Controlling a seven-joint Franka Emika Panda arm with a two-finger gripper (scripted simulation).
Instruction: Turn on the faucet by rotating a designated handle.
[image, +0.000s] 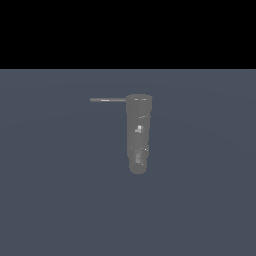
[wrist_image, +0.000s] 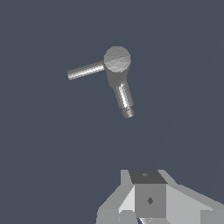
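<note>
The faucet (image: 138, 135) is a dull grey cylinder with a flat round top, standing on the blue-grey floor. Its handle (image: 107, 100), a thin straight grey rod, juts from the faucet's top toward the exterior view's left. In the wrist view I see the faucet's round top (wrist_image: 117, 59) from above, the handle (wrist_image: 85, 71) sticking out sideways and the spout (wrist_image: 124, 98) below it. My gripper (wrist_image: 148, 176) shows only in the wrist view, well apart from the faucet and touching nothing. Its fingers appear as one block with no gap, shut and empty.
The flat blue-grey floor (image: 200, 200) surrounds the faucet on all sides. A black band (image: 128, 30) fills the top of the exterior view. The arm does not show in the exterior view.
</note>
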